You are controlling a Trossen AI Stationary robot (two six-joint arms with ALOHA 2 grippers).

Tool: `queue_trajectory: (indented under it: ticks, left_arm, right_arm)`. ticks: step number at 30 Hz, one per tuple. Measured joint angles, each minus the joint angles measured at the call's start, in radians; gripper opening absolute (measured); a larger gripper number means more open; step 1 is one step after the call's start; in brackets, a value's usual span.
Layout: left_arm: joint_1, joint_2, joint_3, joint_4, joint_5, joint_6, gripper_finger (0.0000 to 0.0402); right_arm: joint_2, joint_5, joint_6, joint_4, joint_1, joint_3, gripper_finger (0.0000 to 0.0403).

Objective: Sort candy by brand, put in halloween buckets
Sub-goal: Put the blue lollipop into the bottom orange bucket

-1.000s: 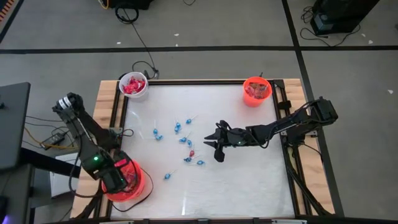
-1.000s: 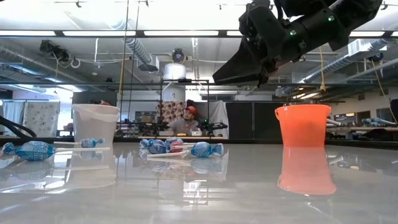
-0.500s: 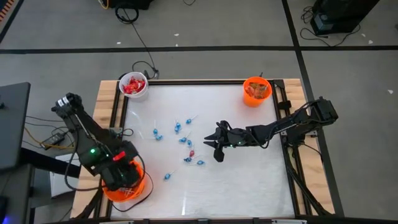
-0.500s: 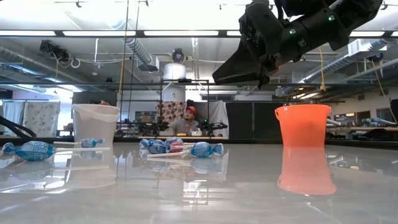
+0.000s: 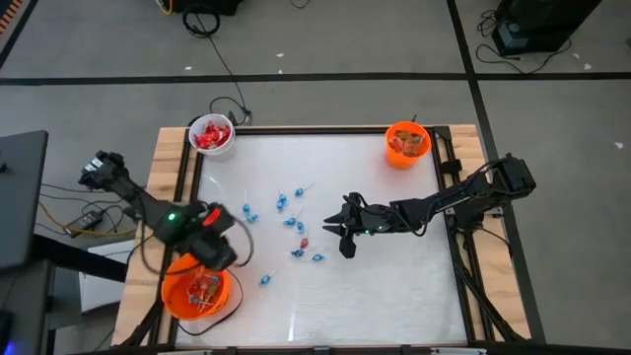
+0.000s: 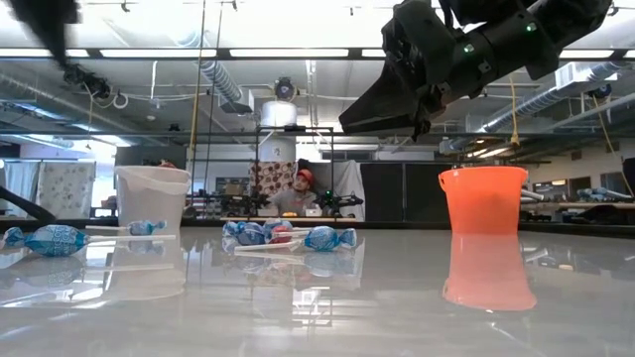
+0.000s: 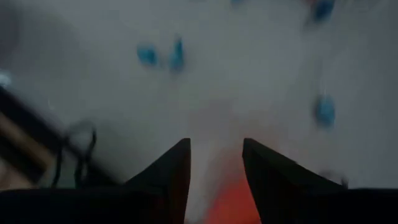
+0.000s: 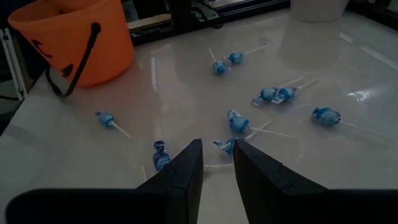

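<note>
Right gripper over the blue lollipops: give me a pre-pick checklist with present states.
1. Right gripper open, nothing between its fingers: ok.
2. Blue lollipops loose on the table beside it: ok.
3. Exact lollipop lined up between the fingers: cannot tell.
4. Left gripper clear of the cluster, just above the larger orange bucket: ok.
5. White bucket and small orange bucket upright at the far corners: ok.

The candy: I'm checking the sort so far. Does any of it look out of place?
One pink-wrapped piece lies among the blue-wrapped lollipops scattered mid-table. Nothing looks spilled, and the three buckets stand upright.
</note>
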Motion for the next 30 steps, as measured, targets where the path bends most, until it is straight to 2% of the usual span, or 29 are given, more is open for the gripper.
queue_trajectory:
  ticks: [4,6,10,18,27,30]
  left_arm:
    - [0.109,0.0,0.011,0.127,-0.176,0.213,0.0144]
    - [0.159,0.0,0.012,0.192,-0.231,0.326,0.0143]
    - [0.264,0.013,0.004,0.297,-0.193,0.456,0.0142]
    - [0.418,0.106,0.001,0.302,-0.165,0.645,0.0142]
    - [0.474,0.234,-0.002,0.31,-0.167,0.738,0.0142]
    - [0.49,0.241,-0.057,0.389,-0.177,0.778,0.0142]
  right_arm:
    - [0.0,-0.004,0.0,0.0,0.001,0.0,0.0103]
    - [0.0,-0.004,0.0,0.0,0.002,0.0,0.0103]
    - [0.0,-0.004,0.0,-0.003,0.005,0.0,0.0103]
    - [0.0,-0.005,-0.005,-0.068,0.03,0.0,0.0103]
    - [0.0,-0.005,-0.025,-0.105,0.055,0.0,0.0103]
    - [0.0,-0.005,-0.028,-0.108,0.06,0.0,0.0103]
